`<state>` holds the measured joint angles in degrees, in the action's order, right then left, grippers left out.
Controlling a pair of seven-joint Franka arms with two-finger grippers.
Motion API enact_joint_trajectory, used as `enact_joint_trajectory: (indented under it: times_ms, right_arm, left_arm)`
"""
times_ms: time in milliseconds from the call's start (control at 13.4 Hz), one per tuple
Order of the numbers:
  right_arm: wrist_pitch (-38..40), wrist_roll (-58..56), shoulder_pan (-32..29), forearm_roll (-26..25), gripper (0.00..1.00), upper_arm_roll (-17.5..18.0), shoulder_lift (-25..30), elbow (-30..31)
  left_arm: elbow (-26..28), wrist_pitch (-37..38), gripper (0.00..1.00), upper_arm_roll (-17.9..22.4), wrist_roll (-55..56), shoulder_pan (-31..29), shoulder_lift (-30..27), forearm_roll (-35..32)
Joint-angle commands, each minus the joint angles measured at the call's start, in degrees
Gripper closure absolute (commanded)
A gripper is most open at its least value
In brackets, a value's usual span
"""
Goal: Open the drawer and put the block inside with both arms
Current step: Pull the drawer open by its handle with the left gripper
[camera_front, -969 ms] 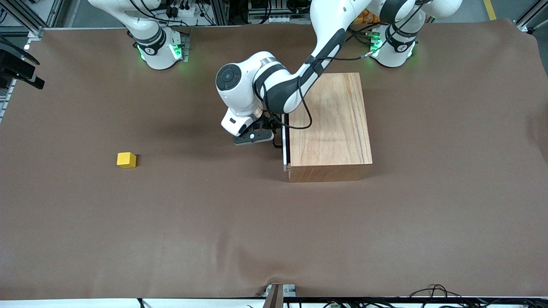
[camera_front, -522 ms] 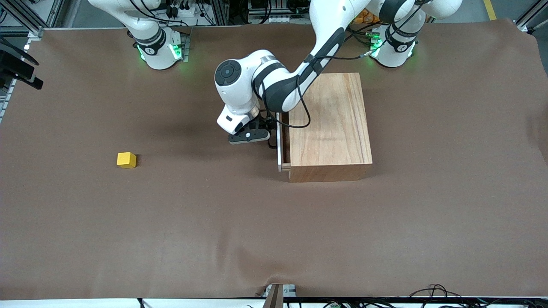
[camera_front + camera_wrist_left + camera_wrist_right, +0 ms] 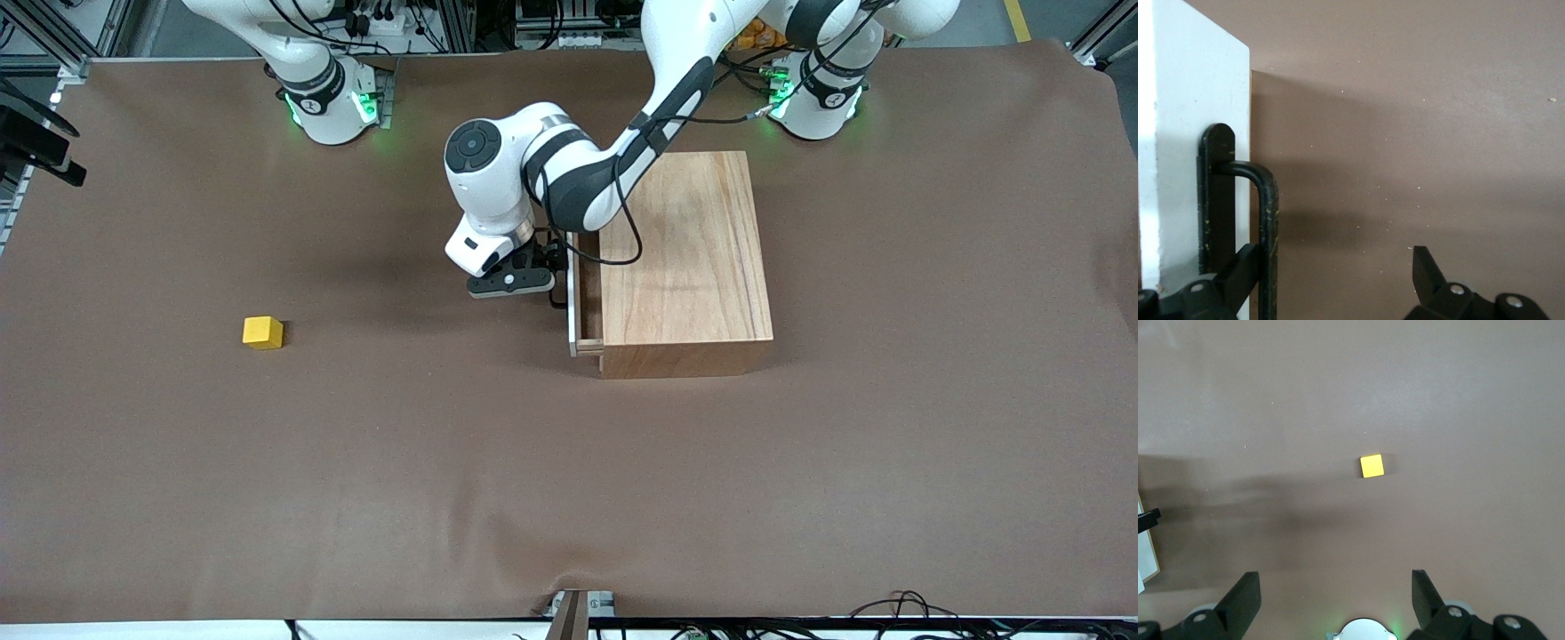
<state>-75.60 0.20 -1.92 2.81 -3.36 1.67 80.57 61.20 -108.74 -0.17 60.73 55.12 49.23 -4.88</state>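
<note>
**Drawer partly out, block untouched on table**

Block [image 3: 263,332]: yellow cube on bare brown table [image 3: 356,462], toward the right arm's end, well apart from the left gripper and the wooden box [image 3: 680,262]. In the right wrist view it sits below the right gripper [image 3: 1331,600], fingers spread wide, nothing held. Right arm itself is mostly out of the front view, only base and part of the gripper visible; it waits high over the table, probably parked for a pick once the drawer is open.

Left gripper [image 3: 524,280]: low, in front of the drawer [image 3: 578,302], at the handle [image 3: 1268,220]. Wrist view shows fingers wide apart, one finger [image 3: 1245,273] hooked against the handle bar, the other clear of it, so this reads as a hooked pull and not a pinch. Drawer front [image 3: 1198,133] stands just off the box, a narrow gap showing; opening step looks barely under way.

Obstacles: none between gripper and block. Judgement: left arm's elbow hangs over the box near the drawer and may crowd the right arm's drop-in.
</note>
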Motion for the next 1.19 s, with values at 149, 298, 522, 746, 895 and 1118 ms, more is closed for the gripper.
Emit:
enact_joint_trajectory:
  times_ms: [149, 298, 522, 746, 895, 1118]
  right_arm:
    - [0.5, -0.5, -0.4, -1.0, 0.0, 0.5, 0.1, -0.3]
    - [0.5, -0.4, -0.4, -1.0, 0.0, 0.5, 0.1, -0.3]
    - [0.5, -0.3, -0.5, -1.0, 0.0, 0.5, 0.0, -0.3]
    - [0.5, -0.3, -0.5, -1.0, 0.0, 0.5, 0.0, -0.2]
    - [0.5, -0.3, -0.5, -1.0, 0.0, 0.5, 0.0, -0.2]
    - [0.5, -0.3, -0.5, -1.0, 0.0, 0.5, 0.0, -0.2]
  left_arm:
    - [-1.5, -3.7, 0.0, -0.1, 3.2, 2.0, 1.7, -0.7]
    - [-1.6, -5.2, 0.0, -0.3, 3.3, 2.3, 1.7, -0.5]
    - [-1.6, -7.3, 0.0, -0.3, 5.4, 3.0, 1.7, -0.5]
    - [-1.6, -8.1, 0.0, -0.4, 5.8, 3.0, 1.7, -0.4]
    - [-1.6, -9.2, 0.0, -0.3, 6.1, 3.0, 1.7, 0.6]
    - [-1.7, -9.7, 0.0, -0.3, 6.7, 3.1, 1.8, 0.8]
